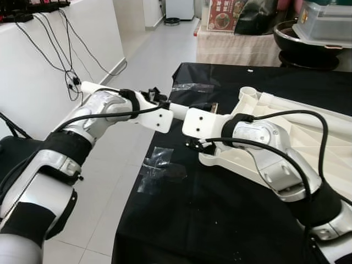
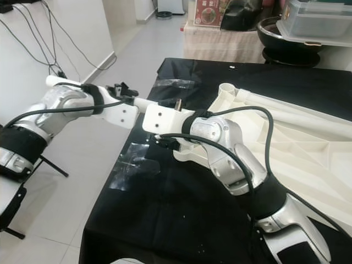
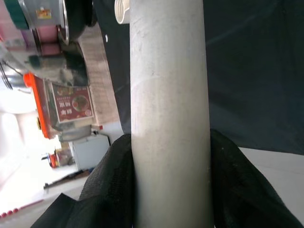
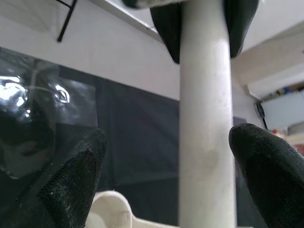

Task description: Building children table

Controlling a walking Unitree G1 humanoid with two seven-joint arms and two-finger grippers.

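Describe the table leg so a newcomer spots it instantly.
Start at the black-clothed table carrying the big white upturned tabletop. At its near-left edge the left gripper clamps a plain white tube. It is a smooth loose cylinder, unlike the ribbed tabletop.

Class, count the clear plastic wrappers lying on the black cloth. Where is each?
2. One clear plastic wrapper lies at the cloth's left edge below the grippers; another lies farther back. More may be hidden behind the arms.
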